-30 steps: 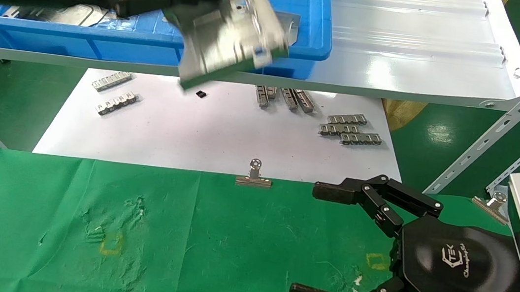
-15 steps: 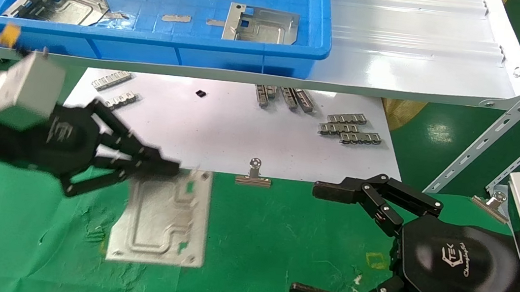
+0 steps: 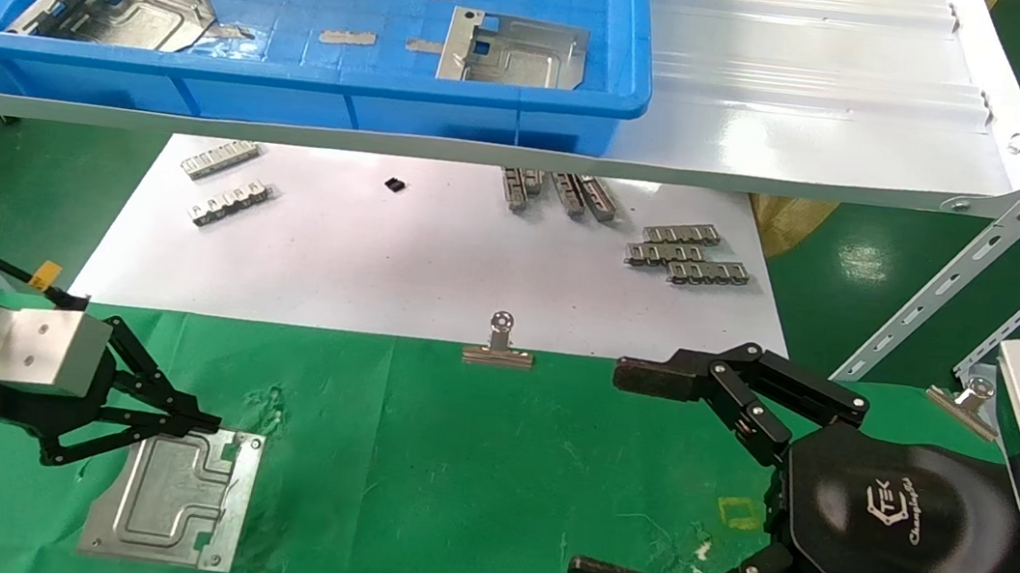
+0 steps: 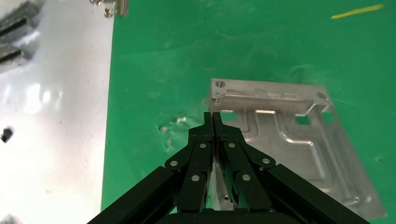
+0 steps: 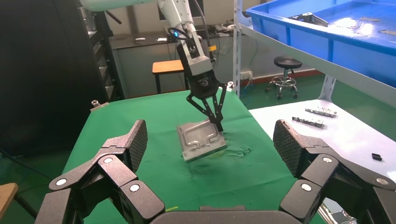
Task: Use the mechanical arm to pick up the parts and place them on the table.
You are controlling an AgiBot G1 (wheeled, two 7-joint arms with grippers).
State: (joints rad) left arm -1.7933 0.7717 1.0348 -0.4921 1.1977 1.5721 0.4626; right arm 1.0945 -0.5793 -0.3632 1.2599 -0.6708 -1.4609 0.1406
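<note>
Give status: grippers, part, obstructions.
Left gripper shut on part, part low over green table. Right gripper open, parked right. Two parts left in blue bin. Nothing blocking.

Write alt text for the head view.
The left pincer, shut, pinches the edge of a metal part just above the green table. The right pincer hovers open opposite; two more parts lie in a blue bin.

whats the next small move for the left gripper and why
Probably set the part down, then open the left gripper and lift away. Its fingers are pinched shut on the edge of the part, which is still a little above the green table. The right gripper is parked open, off to the side.
</note>
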